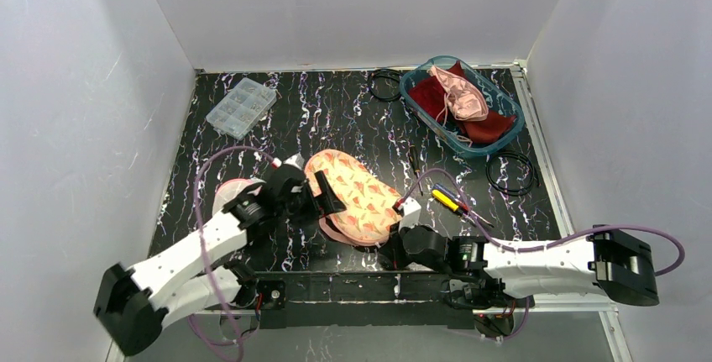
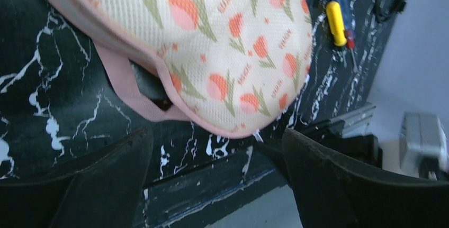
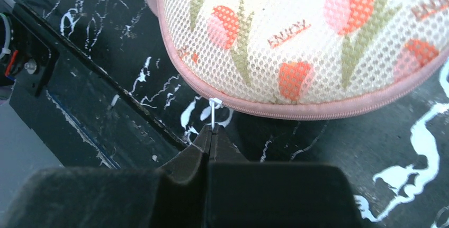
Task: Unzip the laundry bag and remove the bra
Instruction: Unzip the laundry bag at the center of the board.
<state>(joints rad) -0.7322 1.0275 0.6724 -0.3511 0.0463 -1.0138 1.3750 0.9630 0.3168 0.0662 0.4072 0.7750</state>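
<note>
The laundry bag, a cream mesh pouch with orange tulips and pink trim, lies on the black marbled table near its front edge. The same laundry bag fills the upper part of the left wrist view, with a pink strap loop at its side. My left gripper stands open at the bag's left end, nothing between its fingers. My right gripper is shut on the white zipper pull at the bag's near rim. The zip looks closed there. The bra is hidden.
A blue bin at the back right holds red and pink garments. A clear parts box sits at the back left. A yellow screwdriver and black cable rings lie right of the bag. The table's front rail is close by.
</note>
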